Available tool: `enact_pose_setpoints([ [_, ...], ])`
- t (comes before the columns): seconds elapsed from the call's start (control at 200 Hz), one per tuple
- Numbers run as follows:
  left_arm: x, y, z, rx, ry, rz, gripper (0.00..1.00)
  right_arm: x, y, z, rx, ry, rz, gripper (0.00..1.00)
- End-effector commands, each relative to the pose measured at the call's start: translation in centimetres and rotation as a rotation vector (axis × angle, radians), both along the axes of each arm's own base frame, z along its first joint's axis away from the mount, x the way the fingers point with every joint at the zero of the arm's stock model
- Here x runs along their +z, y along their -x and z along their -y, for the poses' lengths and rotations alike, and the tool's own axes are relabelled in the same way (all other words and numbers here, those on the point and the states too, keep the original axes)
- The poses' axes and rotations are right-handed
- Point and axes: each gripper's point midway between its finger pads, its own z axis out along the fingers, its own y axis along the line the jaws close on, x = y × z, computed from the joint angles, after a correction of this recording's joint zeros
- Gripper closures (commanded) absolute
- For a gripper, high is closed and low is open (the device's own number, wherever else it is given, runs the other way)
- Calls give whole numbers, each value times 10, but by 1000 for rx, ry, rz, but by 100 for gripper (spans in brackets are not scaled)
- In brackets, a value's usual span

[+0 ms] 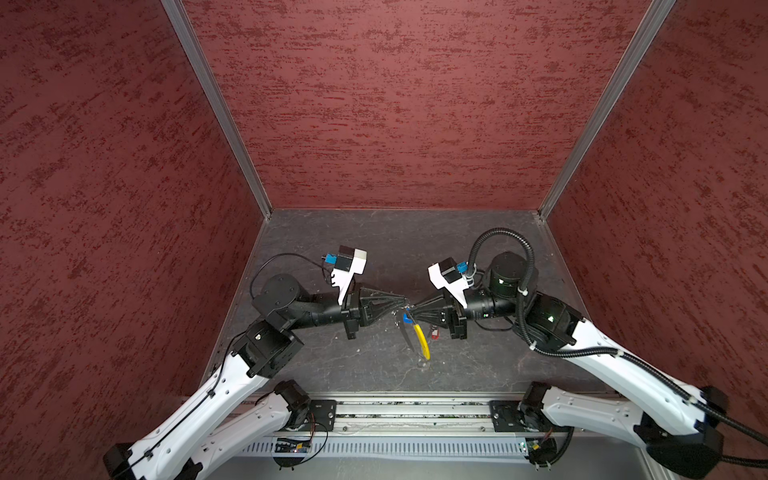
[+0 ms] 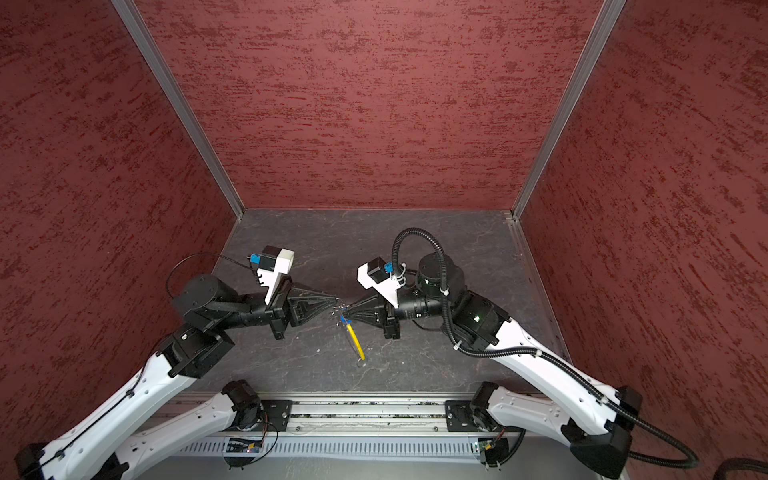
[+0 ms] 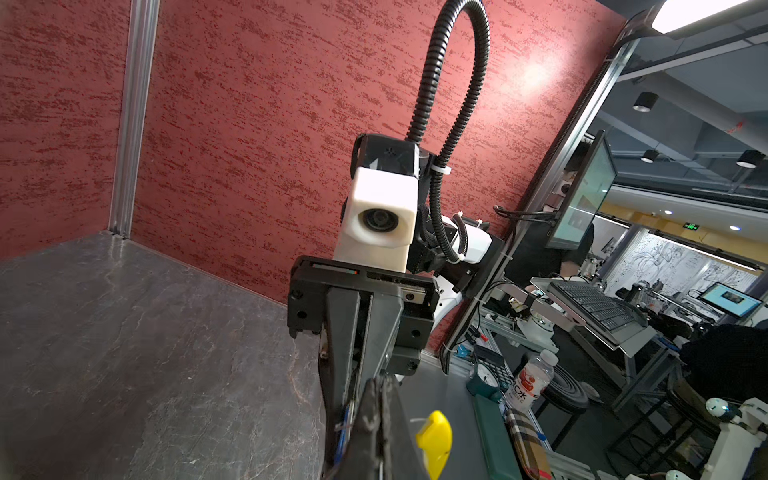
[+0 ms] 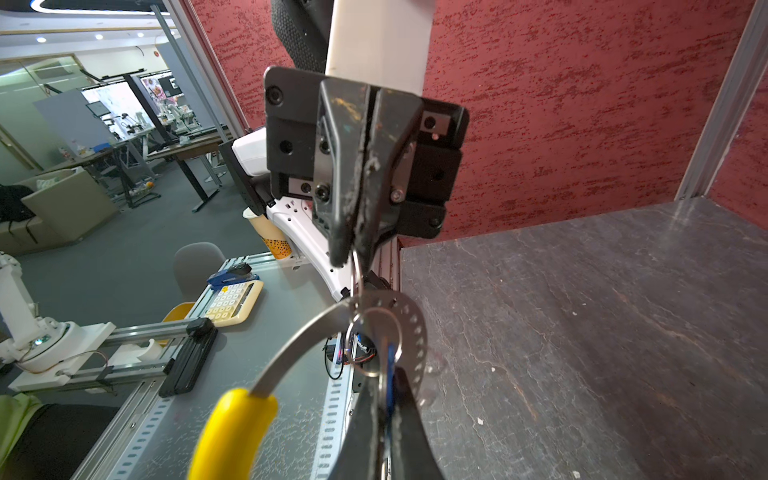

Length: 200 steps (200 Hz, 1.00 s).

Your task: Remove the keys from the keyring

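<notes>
Where the arms meet over the middle of the table [image 1: 374, 249], both top views show the left gripper [image 1: 401, 300] and right gripper [image 1: 412, 309] tip to tip, pinched tight. The keyring [image 1: 424, 345] dangles beneath them, its yellow section nearest. The left wrist view catches that yellow section [image 3: 434, 440] beside closed fingers. From the right wrist, the left gripper clamps the keyring's small silver ring [image 4: 356, 274], and the right gripper nips the blue-tagged key [image 4: 390, 390].

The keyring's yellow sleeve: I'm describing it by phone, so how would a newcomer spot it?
Above the dark table, the left gripper and right gripper sit almost tip to tip. The keyring hangs from them; its yellow sleeve is the only bright yellow piece, far longer than the small blue tag beside it.
</notes>
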Motion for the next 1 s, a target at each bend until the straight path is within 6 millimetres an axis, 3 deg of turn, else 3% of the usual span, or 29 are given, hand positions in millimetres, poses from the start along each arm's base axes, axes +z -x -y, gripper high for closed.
enact_pose_setpoints([
  [0.0, 32, 16, -10, -14, 88, 161, 100, -9, -11, 2, -79, 19, -23, 100],
  [0.381, 29, 28, -7, -79, 67, 197, 100, 9, -7, 9, -92, -25, -5, 95],
  [0.516, 28, 29, -7, -81, 69, 205, 100, 7, -8, 11, -110, -11, -5, 73],
  [0.646, 28, 30, -7, -91, 63, 207, 100, 11, -9, 19, -148, -5, 18, 62],
  [0.751, 27, 30, -6, -97, 58, 206, 100, 26, -7, 25, -162, -45, 46, 52],
  [0.997, 27, 30, -5, -107, 60, 202, 100, 73, 10, 23, -60, -212, 79, 46],
])
